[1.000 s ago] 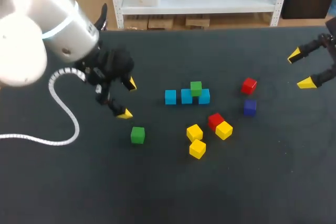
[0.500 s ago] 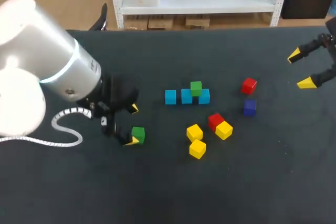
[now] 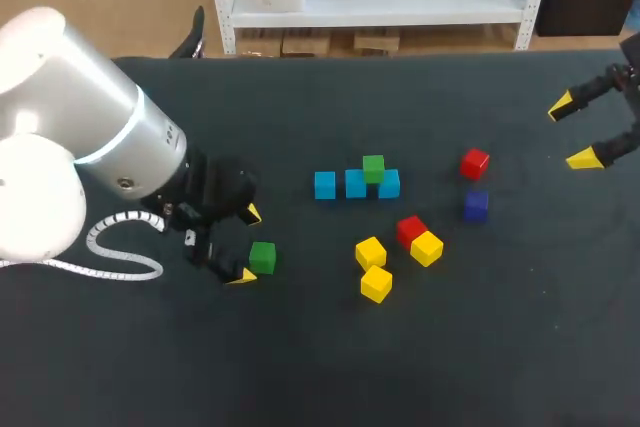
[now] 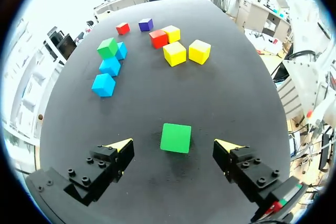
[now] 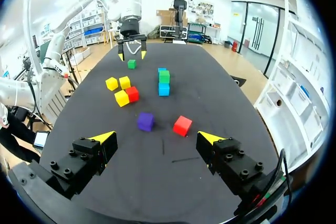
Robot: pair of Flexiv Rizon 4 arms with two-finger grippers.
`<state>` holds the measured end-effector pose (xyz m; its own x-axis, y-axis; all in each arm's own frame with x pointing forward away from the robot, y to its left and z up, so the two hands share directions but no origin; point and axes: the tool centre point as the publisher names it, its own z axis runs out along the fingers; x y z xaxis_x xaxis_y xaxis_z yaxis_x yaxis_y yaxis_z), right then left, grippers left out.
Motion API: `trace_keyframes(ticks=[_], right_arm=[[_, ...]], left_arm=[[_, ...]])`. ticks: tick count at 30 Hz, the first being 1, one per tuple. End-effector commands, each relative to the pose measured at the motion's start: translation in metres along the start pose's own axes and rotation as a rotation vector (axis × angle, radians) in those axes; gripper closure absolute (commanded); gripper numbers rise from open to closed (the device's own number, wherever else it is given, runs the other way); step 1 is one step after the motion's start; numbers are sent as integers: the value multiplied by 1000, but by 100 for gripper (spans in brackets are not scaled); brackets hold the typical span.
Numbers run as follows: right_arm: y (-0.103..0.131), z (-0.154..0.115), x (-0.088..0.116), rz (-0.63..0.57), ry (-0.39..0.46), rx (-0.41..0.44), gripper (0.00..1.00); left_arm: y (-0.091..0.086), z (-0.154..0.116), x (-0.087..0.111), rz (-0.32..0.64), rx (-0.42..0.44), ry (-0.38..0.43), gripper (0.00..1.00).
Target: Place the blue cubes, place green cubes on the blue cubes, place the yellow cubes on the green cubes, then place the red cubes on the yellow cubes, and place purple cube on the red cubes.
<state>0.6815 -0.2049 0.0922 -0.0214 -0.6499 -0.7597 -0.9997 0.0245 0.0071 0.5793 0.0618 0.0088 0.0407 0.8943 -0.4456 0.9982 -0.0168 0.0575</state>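
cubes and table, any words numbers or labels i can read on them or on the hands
None: no text can be read in any view.
The loose green cube, the purple cube and the other coloured ones have plain faces.
The table is plain black; the left hand and right hand show no readable marking.

Bright, even overhead light; soft shadows
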Motion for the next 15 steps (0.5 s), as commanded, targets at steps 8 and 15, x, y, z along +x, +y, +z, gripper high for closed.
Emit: trace_keyframes(ticks=[8,15], right_arm=[[0,0,0,-1,-1,1,0],[0,0,0,-1,-1,1,0]], left_arm=[[1,9,-6,46,49,-18,31],[0,13,-6,58,65,-15,77]])
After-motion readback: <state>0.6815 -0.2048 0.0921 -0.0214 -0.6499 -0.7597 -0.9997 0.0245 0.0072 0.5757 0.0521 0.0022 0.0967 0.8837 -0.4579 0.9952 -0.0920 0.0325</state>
